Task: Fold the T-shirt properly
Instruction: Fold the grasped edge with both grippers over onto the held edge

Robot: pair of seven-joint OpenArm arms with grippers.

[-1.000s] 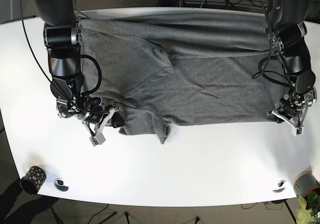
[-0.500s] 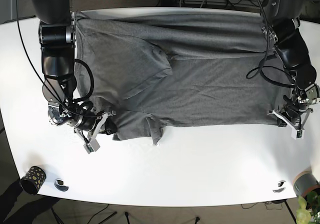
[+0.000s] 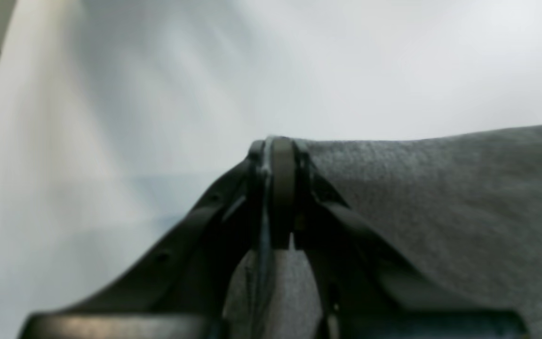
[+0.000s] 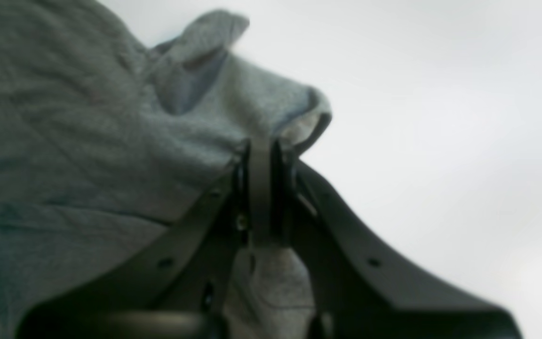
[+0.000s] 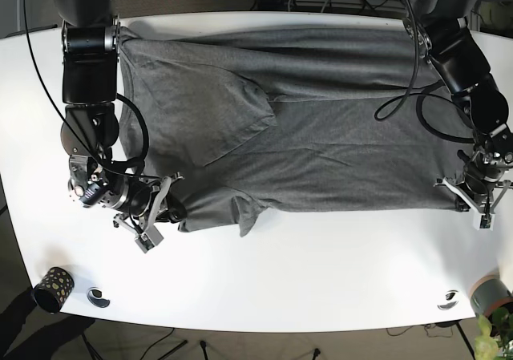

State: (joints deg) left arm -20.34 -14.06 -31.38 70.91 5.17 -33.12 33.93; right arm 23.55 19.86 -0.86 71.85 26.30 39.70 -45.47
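Observation:
The grey T-shirt (image 5: 321, 127) lies spread across the white table (image 5: 321, 272), with one sleeve folded in over the body at the upper left. My right gripper (image 5: 164, 213) is at the shirt's front left corner and is shut on the cloth. The right wrist view shows its tips (image 4: 261, 150) pinching a bunched edge of the shirt (image 4: 111, 141). My left gripper (image 5: 481, 202) is at the shirt's front right corner. The left wrist view shows its tips (image 3: 280, 150) closed on the hem (image 3: 440, 197).
A black dotted cup (image 5: 53, 288) and a small round disc (image 5: 98, 297) sit at the front left corner. Another disc (image 5: 449, 300) and a potted plant (image 5: 490, 300) are at the front right. Cables run along the back edge.
My right gripper has risen, lifting the shirt's front left corner with it. My left gripper has shifted slightly outward. The front hem now lies straighter.

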